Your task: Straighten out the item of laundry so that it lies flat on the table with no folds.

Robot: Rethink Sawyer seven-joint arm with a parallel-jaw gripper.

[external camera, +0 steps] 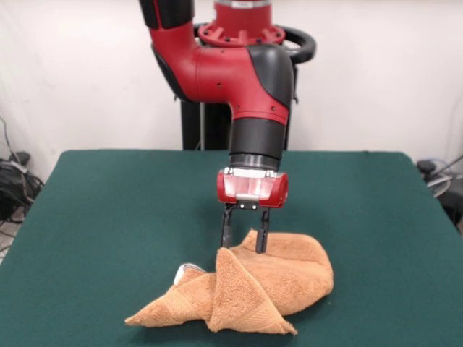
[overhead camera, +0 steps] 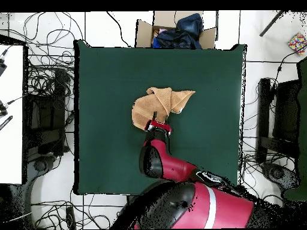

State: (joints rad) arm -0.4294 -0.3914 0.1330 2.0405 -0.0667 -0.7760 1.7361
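Observation:
The orange-tan towel lies crumpled on the green table, near its middle. It is folded over itself, with pointed corners sticking out at the left and bottom, and a bit of white tag shows at its left. My gripper points down at a slant over the towel's back edge. Its fingers are apart and the tips touch the cloth, with a raised fold between them. In the overhead view the towel lies just beyond the gripper, near the table's middle.
A cardboard box holding dark cloth stands off the table's far edge in the overhead view. Cables and equipment lie on the floor on both sides. Green tabletop surrounds the towel on all sides.

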